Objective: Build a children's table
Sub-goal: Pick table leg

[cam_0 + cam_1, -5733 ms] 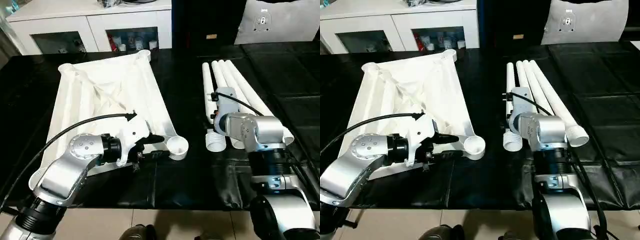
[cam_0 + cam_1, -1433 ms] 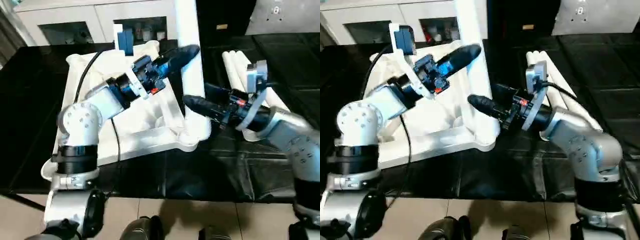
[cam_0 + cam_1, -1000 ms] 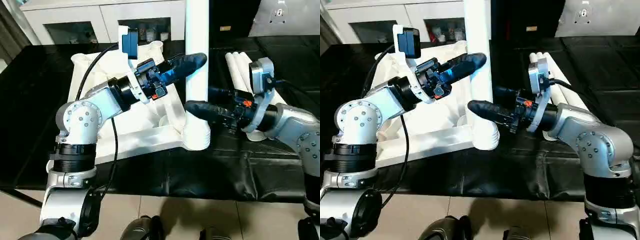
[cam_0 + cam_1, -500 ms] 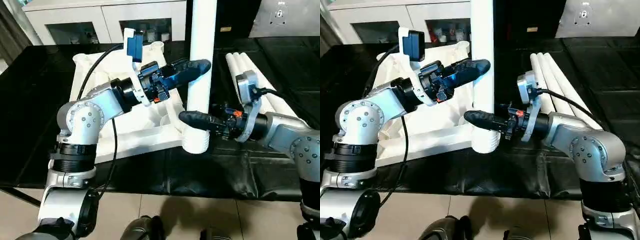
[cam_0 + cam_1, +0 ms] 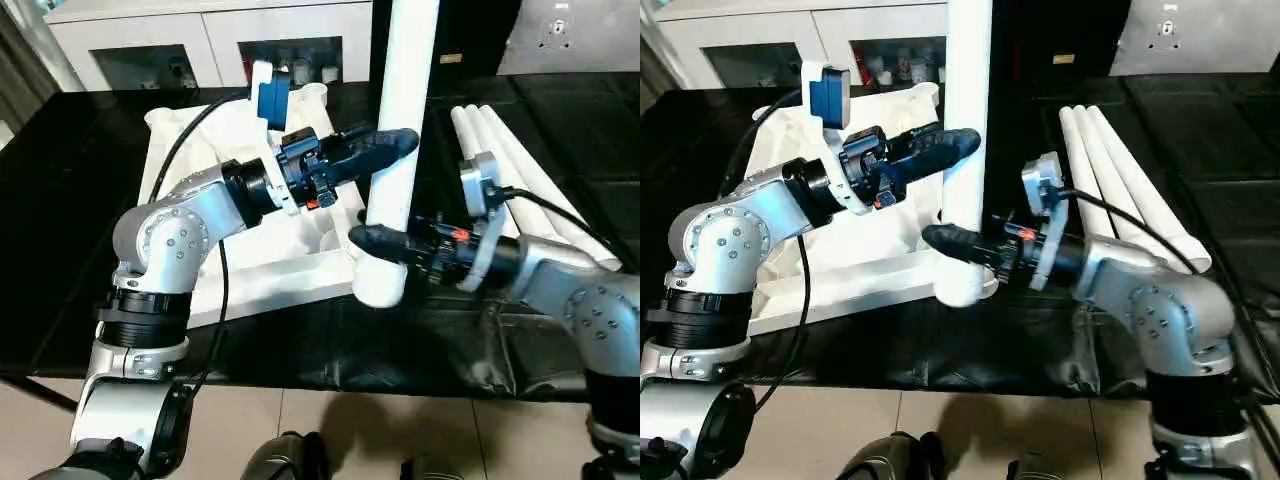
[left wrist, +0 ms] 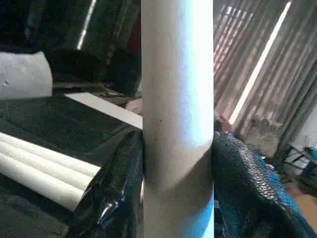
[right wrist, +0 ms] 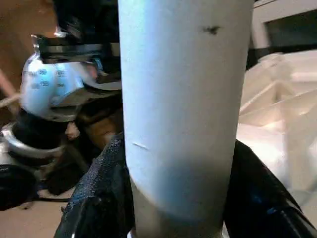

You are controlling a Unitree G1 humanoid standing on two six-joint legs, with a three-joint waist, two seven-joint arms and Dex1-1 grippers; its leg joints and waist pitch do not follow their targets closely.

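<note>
No writing is legible anywhere. My left tool (image 5: 392, 145) clamps the upper shaft of a white leg (image 5: 398, 130), one black finger (image 6: 115, 191) pressed to each side of the smooth, tapered tube. My right tool (image 5: 372, 240) grips the same leg low down, just above its ribbed wide end at the near right corner socket of the tabletop (image 5: 230, 235). The leg stands nearly upright. The tabletop, white plastic, lies ribbed side up on the left half of the black-covered table (image 5: 420, 340). Three spare legs (image 5: 510, 185) lie side by side on the table's right half. White cabinets (image 5: 180, 40) stand behind the far edge.
</note>
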